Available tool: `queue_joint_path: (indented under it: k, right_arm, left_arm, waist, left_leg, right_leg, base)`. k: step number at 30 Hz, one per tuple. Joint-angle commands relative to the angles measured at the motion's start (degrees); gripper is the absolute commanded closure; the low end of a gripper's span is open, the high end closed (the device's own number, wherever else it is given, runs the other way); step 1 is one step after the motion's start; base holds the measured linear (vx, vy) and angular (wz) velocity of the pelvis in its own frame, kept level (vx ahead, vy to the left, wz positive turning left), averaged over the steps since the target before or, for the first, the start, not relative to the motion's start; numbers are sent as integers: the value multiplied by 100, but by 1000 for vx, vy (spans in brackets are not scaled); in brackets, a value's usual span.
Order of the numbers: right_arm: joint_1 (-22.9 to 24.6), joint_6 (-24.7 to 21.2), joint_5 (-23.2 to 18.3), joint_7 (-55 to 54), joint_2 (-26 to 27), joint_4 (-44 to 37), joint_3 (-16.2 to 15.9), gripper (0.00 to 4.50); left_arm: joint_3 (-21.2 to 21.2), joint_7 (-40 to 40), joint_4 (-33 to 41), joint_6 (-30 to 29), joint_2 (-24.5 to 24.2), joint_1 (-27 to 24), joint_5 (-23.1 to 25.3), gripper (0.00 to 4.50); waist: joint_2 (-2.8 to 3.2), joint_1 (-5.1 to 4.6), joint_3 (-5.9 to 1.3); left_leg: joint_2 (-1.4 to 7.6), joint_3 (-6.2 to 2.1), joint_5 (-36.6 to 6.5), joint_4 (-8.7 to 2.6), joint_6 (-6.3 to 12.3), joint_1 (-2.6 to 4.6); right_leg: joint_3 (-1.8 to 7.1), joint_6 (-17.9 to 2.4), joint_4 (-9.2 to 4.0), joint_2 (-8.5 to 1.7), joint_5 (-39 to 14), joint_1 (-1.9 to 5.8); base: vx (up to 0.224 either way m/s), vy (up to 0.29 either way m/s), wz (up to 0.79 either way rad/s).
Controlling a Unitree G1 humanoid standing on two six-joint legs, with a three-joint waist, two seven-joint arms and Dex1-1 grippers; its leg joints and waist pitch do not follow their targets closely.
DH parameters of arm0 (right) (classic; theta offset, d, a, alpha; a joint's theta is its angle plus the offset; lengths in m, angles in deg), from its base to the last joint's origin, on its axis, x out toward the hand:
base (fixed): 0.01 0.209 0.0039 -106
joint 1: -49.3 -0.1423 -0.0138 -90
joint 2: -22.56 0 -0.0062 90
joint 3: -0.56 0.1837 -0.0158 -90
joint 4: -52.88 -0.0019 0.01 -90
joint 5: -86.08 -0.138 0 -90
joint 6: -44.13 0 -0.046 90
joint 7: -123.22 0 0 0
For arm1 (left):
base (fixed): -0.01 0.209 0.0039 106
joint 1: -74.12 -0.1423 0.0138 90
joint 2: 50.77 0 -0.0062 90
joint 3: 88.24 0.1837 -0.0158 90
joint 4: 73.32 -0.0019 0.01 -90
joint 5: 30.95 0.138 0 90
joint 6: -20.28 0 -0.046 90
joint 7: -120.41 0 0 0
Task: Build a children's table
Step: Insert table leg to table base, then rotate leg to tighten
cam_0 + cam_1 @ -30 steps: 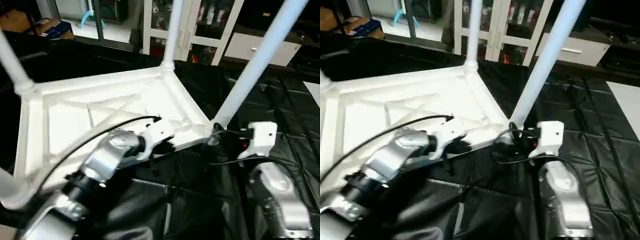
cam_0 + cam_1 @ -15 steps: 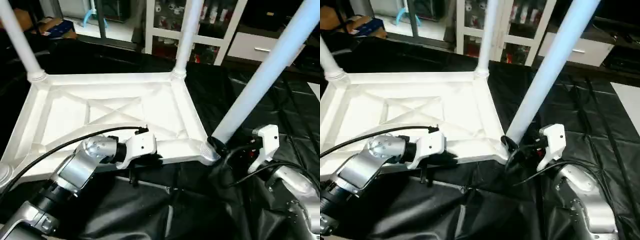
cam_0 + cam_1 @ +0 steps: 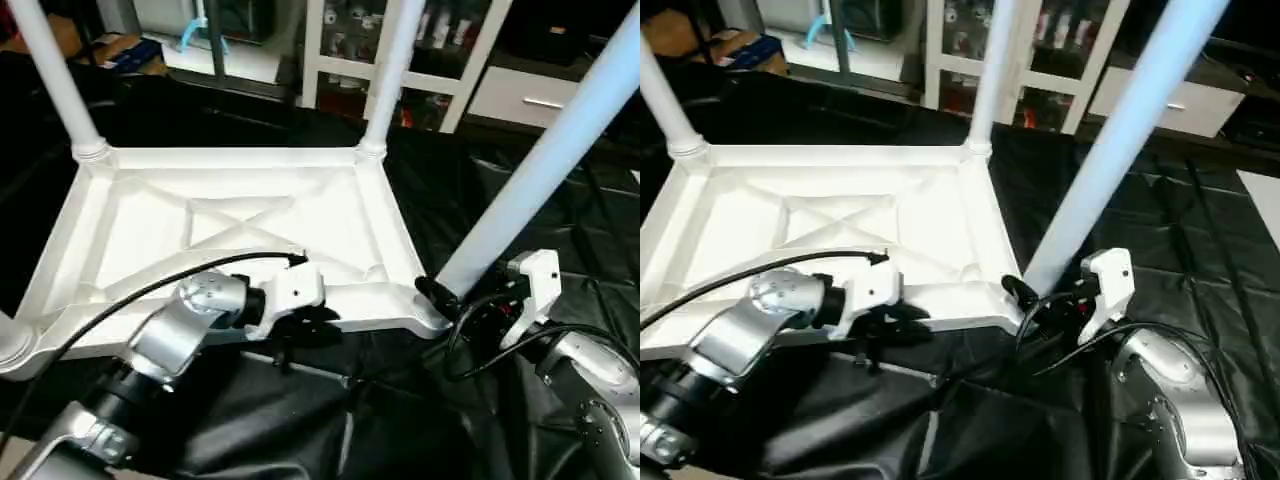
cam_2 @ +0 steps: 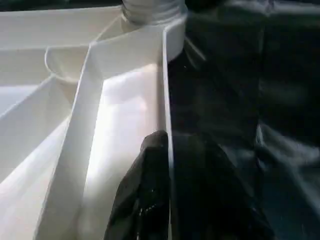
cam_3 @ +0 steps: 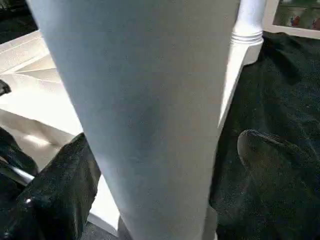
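The children's table lies upside down on a black sheet, its X-ribbed top (image 3: 240, 215) facing up. White legs stand in the corner sockets: far left (image 3: 55, 75), far right (image 3: 390, 70) and near right (image 3: 545, 170). My left gripper (image 3: 310, 328) is at the near rim. In the left wrist view its fingers (image 4: 140, 200) straddle the thin rim wall and lie close against both sides. My right gripper (image 3: 445, 292) stands open around the base of the near right leg (image 5: 150, 75). That leg rises between its spread fingers (image 5: 60, 190).
A white glass-door cabinet (image 3: 440, 40) and a white drawer unit (image 3: 525, 100) stand behind the work area. The crinkled black sheet (image 3: 430, 430) covers the surface on the near and right sides. A black cable (image 3: 120, 300) arcs over my left forearm.
The view has shifted. The table top's near right corner has come down, and the top now lies level and squarer to me. Both grippers keep their places at the rim and the leg.
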Motion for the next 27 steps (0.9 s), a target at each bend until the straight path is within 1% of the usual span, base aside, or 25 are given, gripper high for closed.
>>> queue_joint_path:
  k: [1,3,4,5,6,7,9,10,13,15,16,21,22,23,24,27]
  right_arm:
    - [86,-76,-43,38,-38,-133,76,0]
    - [116,-69,-33,22,-11,-157,80,0]
    - [125,-71,-34,14,-2,-165,81,0]
    - [137,-65,-31,8,6,-170,82,0]
    - [150,-60,-30,3,16,-174,81,0]
    - [160,-57,-26,-4,24,-180,79,0]
    - [179,-52,-26,-41,57,-198,90,0]
    - [185,-51,-27,-50,65,-204,94,0]
    - [204,-52,-29,-70,85,-226,95,0]
    - [206,-51,-29,-79,96,-233,92,0]
    - [203,-48,-26,-82,100,-231,91,0]
    - [187,-57,-25,-88,113,-252,100,0]
    - [180,-57,-30,-89,112,-252,106,0]
    - [173,-57,-35,-88,112,-254,113,0]
    - [171,-65,-42,-83,113,-269,121,0]
    - [165,-71,-63,-51,102,-286,139,0]
  left_arm:
    - [318,-14,-37,-2,150,36,63,372]
    - [375,37,-115,57,244,76,163,372]
    - [396,56,-142,86,272,92,207,372]
    - [391,71,-162,5,320,114,197,372]
    - [406,104,-198,-4,354,150,235,352]
    - [417,143,-235,22,375,178,274,352]
    - [453,273,-383,139,458,281,410,325]
    - [462,306,-428,172,483,307,450,325]
    - [499,384,-566,286,559,394,580,325]
    - [600,366,-636,334,552,456,713,325]
    - [641,370,-655,307,539,471,764,325]
    - [690,424,-725,126,504,501,880,325]
    - [676,423,-761,100,491,513,894,325]
    - [652,449,-806,86,488,526,902,341]
    - [617,463,-865,75,494,542,910,341]
    - [579,472,-999,103,494,583,959,362]
  waist:
    - [62,-35,-273]
    - [49,3,-275]
    - [59,14,-274]
    - [55,17,-274]
    - [68,28,-282]
    - [75,30,-281]
    - [65,29,-285]
    - [74,25,-280]
    - [83,22,-272]
    - [88,22,-272]
    - [97,22,-269]
    - [105,17,-266]
    - [88,14,-265]
    - [94,17,-264]
    - [99,19,-261]
    - [92,14,-249]
  left_leg:
    - [352,-117,-695,-393,411,134]
    - [345,-116,-722,-390,390,132]
    - [343,-117,-714,-388,392,129]
    - [343,-118,-717,-386,390,126]
    - [342,-121,-686,-381,393,127]
    - [340,-121,-662,-379,407,121]
    - [336,-132,-628,-375,434,102]
    - [337,-135,-652,-375,454,100]
    - [339,-141,-786,-378,432,96]
    - [342,-145,-772,-379,427,98]
    - [341,-148,-785,-382,427,97]
    - [341,-146,-827,-382,394,106]
    - [336,-143,-849,-382,392,97]
    - [337,-145,-857,-383,389,99]
    - [337,-146,-884,-386,386,99]
    - [333,-149,-1030,-398,346,97]
  right_leg:
    - [176,-1632,-234,-286,-213,227]
    - [183,-1575,-241,-293,-291,232]
    - [185,-1560,-249,-292,-278,233]
    - [184,-1558,-246,-296,-285,238]
    - [185,-1567,-236,-299,-252,241]
    - [182,-1567,-238,-294,-205,243]
    - [178,-1575,-229,-303,-192,263]
    - [176,-1568,-244,-307,-255,260]
    - [178,-1519,-268,-317,-516,256]
    - [176,-1506,-266,-314,-529,253]
    - [176,-1496,-272,-315,-554,250]
    - [174,-1500,-275,-311,-605,238]
    - [174,-1501,-280,-311,-635,243]
    - [174,-1499,-279,-312,-656,241]
    - [175,-1493,-286,-315,-704,237]
    - [175,-1425,-318,-314,-952,227]
  base:
    - [0,0,0]
    - [0,0,0]
    - [0,0,0]
    - [0,0,0]
    - [0,0,0]
    - [0,0,0]
    - [0,0,0]
    - [0,0,0]
    - [0,0,0]
    - [0,0,0]
    - [0,0,0]
    - [0,0,0]
    - [0,0,0]
    - [0,0,0]
    - [0,0,0]
    - [0,0,0]
